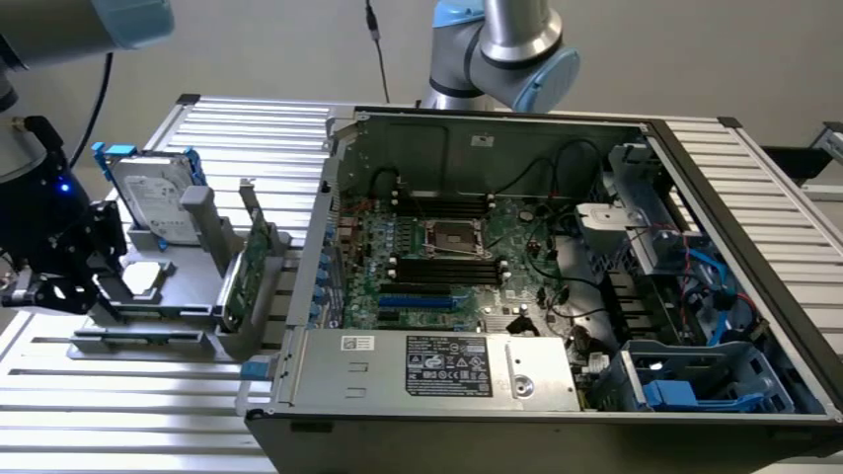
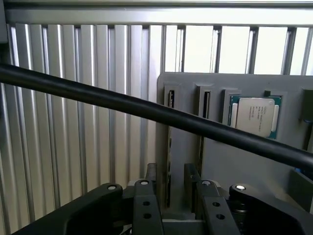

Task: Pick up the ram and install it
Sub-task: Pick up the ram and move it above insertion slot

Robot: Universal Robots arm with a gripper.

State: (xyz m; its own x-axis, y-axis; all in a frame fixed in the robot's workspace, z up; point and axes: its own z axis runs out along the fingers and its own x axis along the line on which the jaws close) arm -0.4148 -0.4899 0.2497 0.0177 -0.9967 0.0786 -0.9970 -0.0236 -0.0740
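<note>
Case of a computer lies open on the slatted metal desk in the exterior view. Inside it are a green motherboard with rows of black memory slots, a silver power supply along the near edge, and black cables and a blue drive bracket toward the exterior view's right. To the exterior view's left of the case stands a grey holder. In the holder a silver hard drive with blue rails stands upright at the far end, and a green card stands on edge nearest the case. The black gripper sits low at the holder's end farthest from the case. In the wrist view the grey holder has two narrow slots side by side and, beside them, a square pocket with a processor chip lying flat, metal lid up. A black cable crosses in front. The gripper is parted, its fingers astride the first slot and gripping nothing. A thin dark strip runs down that slot; whether it is the ram seen on edge I cannot tell.
</note>
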